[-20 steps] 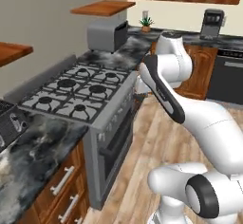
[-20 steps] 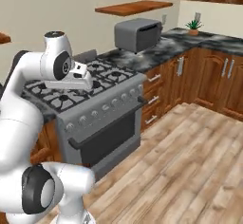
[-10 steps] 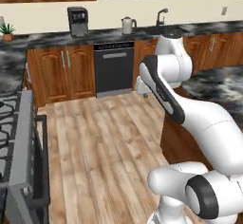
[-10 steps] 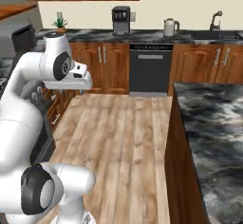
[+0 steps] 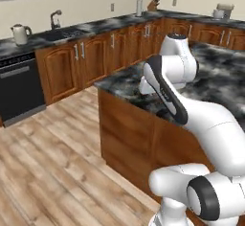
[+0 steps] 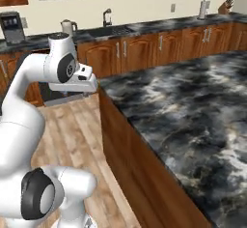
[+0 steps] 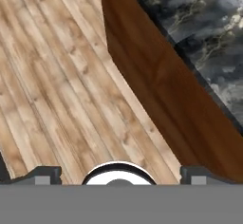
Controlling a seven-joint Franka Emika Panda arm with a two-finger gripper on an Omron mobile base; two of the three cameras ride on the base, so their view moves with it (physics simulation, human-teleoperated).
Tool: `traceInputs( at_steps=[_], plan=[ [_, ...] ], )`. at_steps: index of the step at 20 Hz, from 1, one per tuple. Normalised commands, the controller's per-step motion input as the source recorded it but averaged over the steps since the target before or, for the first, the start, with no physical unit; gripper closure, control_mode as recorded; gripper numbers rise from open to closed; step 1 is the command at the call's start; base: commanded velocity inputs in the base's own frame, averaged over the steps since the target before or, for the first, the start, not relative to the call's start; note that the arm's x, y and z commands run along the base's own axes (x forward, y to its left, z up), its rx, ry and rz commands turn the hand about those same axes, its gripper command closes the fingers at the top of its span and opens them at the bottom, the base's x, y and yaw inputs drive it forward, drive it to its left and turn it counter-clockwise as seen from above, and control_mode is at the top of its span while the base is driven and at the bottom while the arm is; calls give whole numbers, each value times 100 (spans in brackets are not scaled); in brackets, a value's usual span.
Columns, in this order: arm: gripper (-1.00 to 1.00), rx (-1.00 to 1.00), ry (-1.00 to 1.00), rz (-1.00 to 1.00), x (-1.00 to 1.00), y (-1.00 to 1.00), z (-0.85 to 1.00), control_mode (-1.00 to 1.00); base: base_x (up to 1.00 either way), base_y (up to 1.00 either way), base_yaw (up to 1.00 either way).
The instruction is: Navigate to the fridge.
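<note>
The fridge is out of view. My arm is folded close in front of the base, with the hand (image 5: 146,86) held at the corner of the kitchen island (image 5: 215,72). In the hand view my gripper (image 7: 121,174) points down at the wooden floor (image 7: 57,85) beside the island's brown side panel (image 7: 156,80). Its two dark fingertips (image 7: 45,173) stand far apart with nothing between them, so it is open.
The island's dark marble top (image 6: 183,106) is close ahead on the right. Behind it runs a wooden counter with a sink faucet (image 6: 107,17), a kettle (image 5: 19,33) and a black dishwasher (image 5: 16,88). Open floor (image 5: 52,158) lies to the left.
The whole picture has swung: the base has turned from the stove, past the dishwasher wall, to the island and sink counter. The arm keeps the same pose on the base.
</note>
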Motion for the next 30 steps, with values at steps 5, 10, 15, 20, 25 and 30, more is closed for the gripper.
traceInputs(
  at_steps=[5, 10, 15, 20, 25, 30],
  plan=[
    [-100, 0, 0, 0, 0, 0, 0, 100, 34, 17, -80],
    [-100, 0, 0, 0, 0, 0, 0, 100, 12, 4, -86],
    [-100, 0, 0, 0, 0, 0, 0, 100, 3, 0, -89],
    [-100, 0, 0, 0, 0, 0, 0, 100, 3, 0, -84],
    [-100, 0, 0, 0, 0, 0, 0, 100, 7, -36, -43],
    [-100, 0, 0, 0, 0, 0, 0, 100, 11, -98, -15]
  ],
)
